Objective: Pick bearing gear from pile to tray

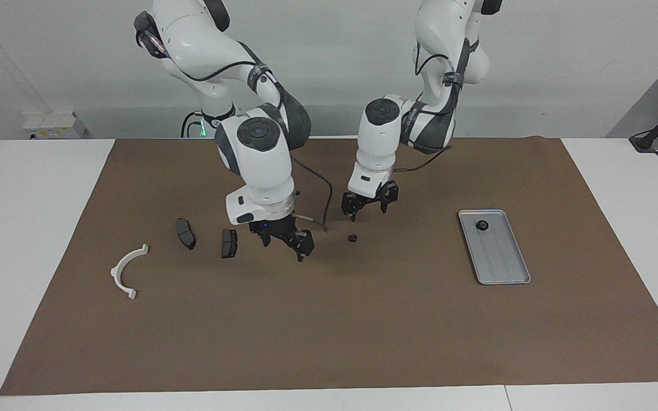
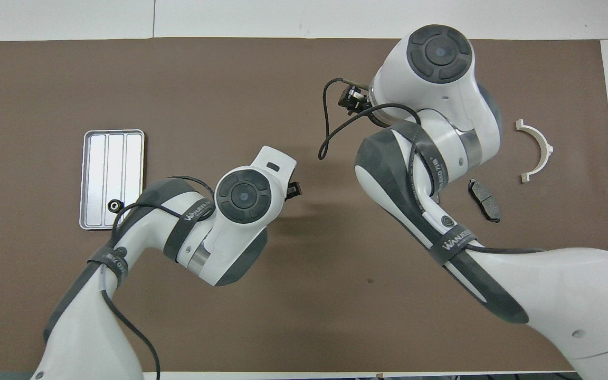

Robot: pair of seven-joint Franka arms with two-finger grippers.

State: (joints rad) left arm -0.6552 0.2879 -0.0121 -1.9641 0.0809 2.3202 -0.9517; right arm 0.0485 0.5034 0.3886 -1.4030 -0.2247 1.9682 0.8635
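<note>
One small black gear [image 1: 352,238] lies loose on the brown mat [image 1: 329,319], mid-bench, about halfway between the pile and the tray [image 1: 509,268]. A second gear [image 1: 482,225] already sits inside the tray, at the end nearer the robots; it shows in the overhead view too [image 2: 114,205]. The tray lies toward the left arm's end of the bench, well apart from everything else. The left end effector [image 1: 368,207] hangs just above the loose gear, on the side nearer the robots, fingers apart and pointing down; it holds nothing, and looks lined up for a pick. The right end effector [image 1: 287,241] hangs well above the mat beside the nearer pad [image 1: 229,243], fingers spread, empty. The mid-bench spot reads as a relay point: the pile lies at the right arm's end, the tray at the left's, so each arm covers its own half. The rest of the pile stays toward the right arm's end: another pad [image 1: 185,233] and, outermost, a white arc [image 1: 127,272]. Likely next: the left arm drops, grips, and carries to the tray.
</note>
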